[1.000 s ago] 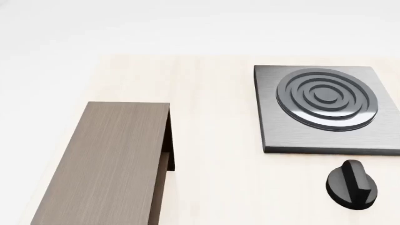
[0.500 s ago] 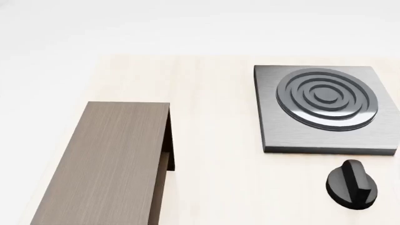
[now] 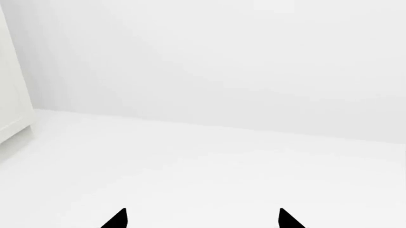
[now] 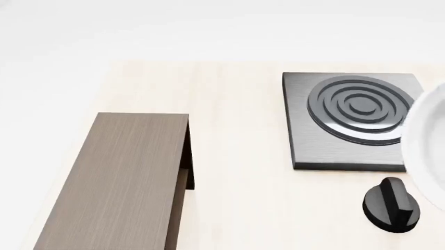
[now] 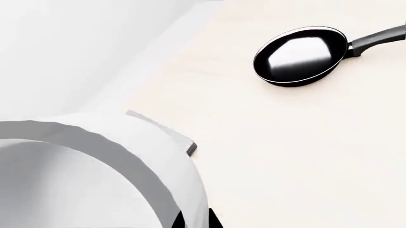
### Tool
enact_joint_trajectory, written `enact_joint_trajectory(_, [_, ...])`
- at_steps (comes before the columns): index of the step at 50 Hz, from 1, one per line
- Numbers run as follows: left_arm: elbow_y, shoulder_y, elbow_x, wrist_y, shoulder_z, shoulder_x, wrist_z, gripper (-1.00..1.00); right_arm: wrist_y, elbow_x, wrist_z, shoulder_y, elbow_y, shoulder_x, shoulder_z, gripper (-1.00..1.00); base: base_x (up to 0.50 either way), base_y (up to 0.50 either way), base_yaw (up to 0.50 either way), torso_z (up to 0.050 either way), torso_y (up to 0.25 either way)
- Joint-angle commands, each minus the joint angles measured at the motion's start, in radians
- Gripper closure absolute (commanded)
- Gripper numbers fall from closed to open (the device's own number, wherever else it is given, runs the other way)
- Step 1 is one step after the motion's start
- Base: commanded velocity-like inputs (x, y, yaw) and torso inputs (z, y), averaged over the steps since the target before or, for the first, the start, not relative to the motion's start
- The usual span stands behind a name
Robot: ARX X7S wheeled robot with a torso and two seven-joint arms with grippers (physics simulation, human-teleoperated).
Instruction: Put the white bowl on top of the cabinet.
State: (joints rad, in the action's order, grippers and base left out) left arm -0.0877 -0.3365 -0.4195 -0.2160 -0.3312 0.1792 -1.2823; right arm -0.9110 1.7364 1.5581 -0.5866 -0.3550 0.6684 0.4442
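One new item in head view vs 0.5 s ago: white bowl [image 4: 430, 138] now cuts into right edge of frame, overlapping the stove plate's [image 4: 347, 122] right side; wasn't in view before. Rest unchanged: cabinet [image 4: 122, 182] at lower left, top bare, black knob [image 4: 391, 204] lower right, all on pale table [image 4: 236, 156].

R wrist view: bowl [image 5: 95, 171] fills lower left, very close to cam, wall and rim visible; black tips of right hand [image 5: 193, 219] show at its wall at bottom edge. Judged gripping the bowl, airborne. Frying pan [image 5: 301, 54] upper right on table, well apart.

L wrist view: left hand [image 3: 201, 219] only two dark tips at bottom, spread apart, nothing between, facing blank white room.

Meaning: carry phase begun, bowl heading in from right. Needs travel across frame to the cabinet top, then lower and release. Placement not yet done.
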Motion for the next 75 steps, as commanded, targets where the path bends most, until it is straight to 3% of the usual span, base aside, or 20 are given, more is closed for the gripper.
enact_joint_trajectory(1, [0.0,-0.002,-0.002,-0.003,-0.001,0.0,0.0,-1.0,0.041,0.026,-0.024,-0.102,0.029,0.038,-0.108,1.0,0.0,0.0,0.0,0.0,0.0])
enact_joint_trajectory(33, [0.006,0.002,-0.005,-0.005,0.001,0.001,0.002,-1.0,-0.041,-0.029,-0.062,-0.478,0.237,-0.042,-0.436,1.0,0.0,0.0,0.0,0.0,0.001])
enact_joint_trajectory(75, [0.011,0.002,-0.013,-0.008,0.002,0.002,0.006,-1.0,-0.076,-0.16,-0.231,-0.736,0.5,-0.26,-0.677,1.0,0.0,0.0,0.0,0.0,0.001])
